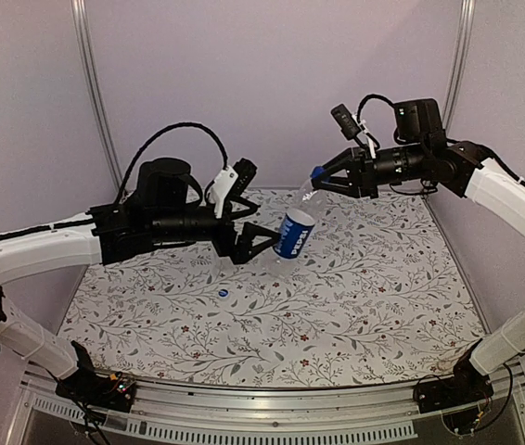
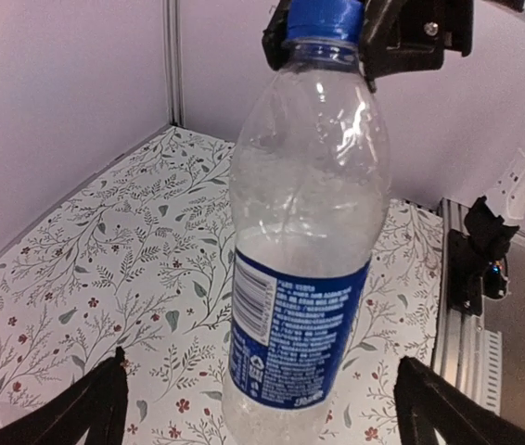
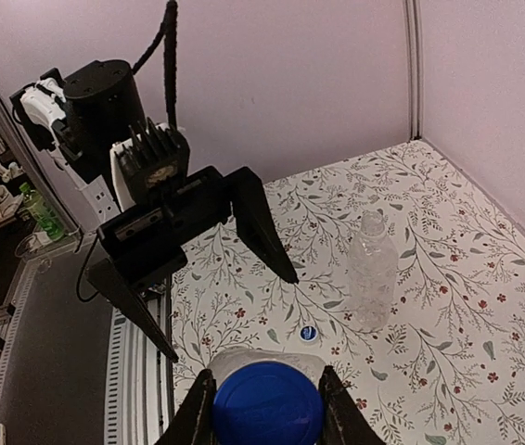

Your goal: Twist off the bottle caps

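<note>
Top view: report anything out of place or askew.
The labelled bottle is tilted, gripped only at its cap by the right gripper. A loose cap lies on the table.

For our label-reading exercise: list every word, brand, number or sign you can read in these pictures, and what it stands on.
Nothing reads clearly.
Blue label on the bottle: white print and barcode, too blurred.
Loose cap on the table: pale mark, too small.
</note>
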Controlling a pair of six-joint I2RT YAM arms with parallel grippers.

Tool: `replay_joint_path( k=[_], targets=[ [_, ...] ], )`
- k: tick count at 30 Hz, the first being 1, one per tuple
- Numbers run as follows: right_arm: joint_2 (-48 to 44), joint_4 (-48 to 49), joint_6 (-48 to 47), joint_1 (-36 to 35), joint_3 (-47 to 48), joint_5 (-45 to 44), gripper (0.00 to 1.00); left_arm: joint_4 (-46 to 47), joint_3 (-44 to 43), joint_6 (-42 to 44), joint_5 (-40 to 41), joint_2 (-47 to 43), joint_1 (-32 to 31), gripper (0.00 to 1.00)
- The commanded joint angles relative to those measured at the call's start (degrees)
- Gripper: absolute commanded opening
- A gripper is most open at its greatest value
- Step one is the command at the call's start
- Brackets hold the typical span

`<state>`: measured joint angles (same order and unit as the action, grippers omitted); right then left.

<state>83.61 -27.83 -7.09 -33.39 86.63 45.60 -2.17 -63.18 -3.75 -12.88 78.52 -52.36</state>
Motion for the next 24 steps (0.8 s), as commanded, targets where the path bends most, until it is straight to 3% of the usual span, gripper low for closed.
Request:
replay_joint_path(
  k=[1,11,24],
  targets=[
    [-0.31,3.66,1.48,-0.63,1.24,8.39,0.00,4.48,-1.19,1.55,-3.92,1.60,-1.18,1.00],
    [2.20,6.18,4.42,-2.43,1.97,10.47,0.00,10.68,0.60,0.68,-8.94,4.22,-2.01,0.95],
    [4.74,4.00,3.15,-4.82,4.46,7.48,0.00,10.92,0.07,0.00,-11.02,6.98,-2.31,0.79]
  ],
)
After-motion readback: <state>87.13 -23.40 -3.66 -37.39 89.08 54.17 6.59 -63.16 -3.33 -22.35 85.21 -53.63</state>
